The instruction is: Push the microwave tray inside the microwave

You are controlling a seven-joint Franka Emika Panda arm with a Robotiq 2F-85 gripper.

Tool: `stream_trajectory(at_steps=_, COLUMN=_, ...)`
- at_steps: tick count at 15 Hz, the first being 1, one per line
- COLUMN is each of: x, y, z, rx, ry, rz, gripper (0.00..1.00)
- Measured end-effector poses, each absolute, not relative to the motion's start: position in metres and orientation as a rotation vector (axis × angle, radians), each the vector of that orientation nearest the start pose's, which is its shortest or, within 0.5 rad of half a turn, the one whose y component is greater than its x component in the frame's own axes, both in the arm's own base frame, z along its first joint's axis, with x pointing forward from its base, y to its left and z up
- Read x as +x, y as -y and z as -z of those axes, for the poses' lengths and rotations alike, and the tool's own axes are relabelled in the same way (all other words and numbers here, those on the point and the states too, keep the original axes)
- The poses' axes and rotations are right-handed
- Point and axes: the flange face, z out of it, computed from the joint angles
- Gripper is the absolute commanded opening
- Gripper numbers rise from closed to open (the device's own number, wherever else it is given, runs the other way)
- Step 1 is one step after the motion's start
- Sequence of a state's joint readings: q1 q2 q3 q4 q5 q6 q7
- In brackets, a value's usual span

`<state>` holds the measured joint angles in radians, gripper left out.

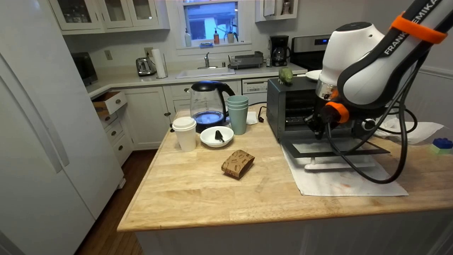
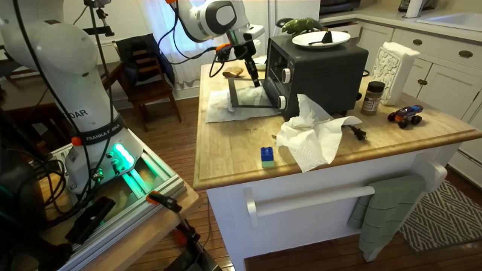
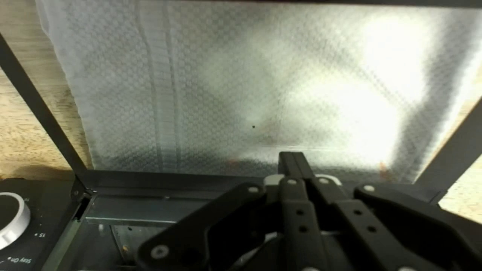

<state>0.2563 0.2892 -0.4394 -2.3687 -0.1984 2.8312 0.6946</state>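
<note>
The microwave tray [image 1: 296, 121] seems to lie inside the microwave [image 2: 318, 75], largely hidden; how far in, I cannot tell. The jaws press together, gripping nothing. Probably thin metal, the tray should prove light, stiff, slippery: push midway along its near edge.

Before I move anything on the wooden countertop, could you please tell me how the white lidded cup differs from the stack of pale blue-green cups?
Colour: the white lidded cup is white, whereas the stack of pale blue-green cups is blue-green.
Number: the white cup is single; the stack shows three, nested together.
Top: a white lid covers the white cup; the stack shows none.
Both stand upright on the wooden countertop.
</note>
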Motion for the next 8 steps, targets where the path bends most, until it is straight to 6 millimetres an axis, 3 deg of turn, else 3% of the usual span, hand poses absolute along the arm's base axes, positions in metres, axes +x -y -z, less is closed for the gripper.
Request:
stream_trajectory(at_steps=4, x=0.507, y=0.085, z=-0.263, rx=-3.100, ry=-1.069, rz=0.315, gripper=0.00)
stream_trajectory(at_steps=5, x=0.503, y=0.084, z=-0.273, rx=-3.109, ry=-1.072, rz=0.295, gripper=0.26)
stream_trajectory(at_steps=8, x=0.487, y=0.078, z=-0.312, rx=-3.117, ry=-1.098, rz=0.238, gripper=0.40)
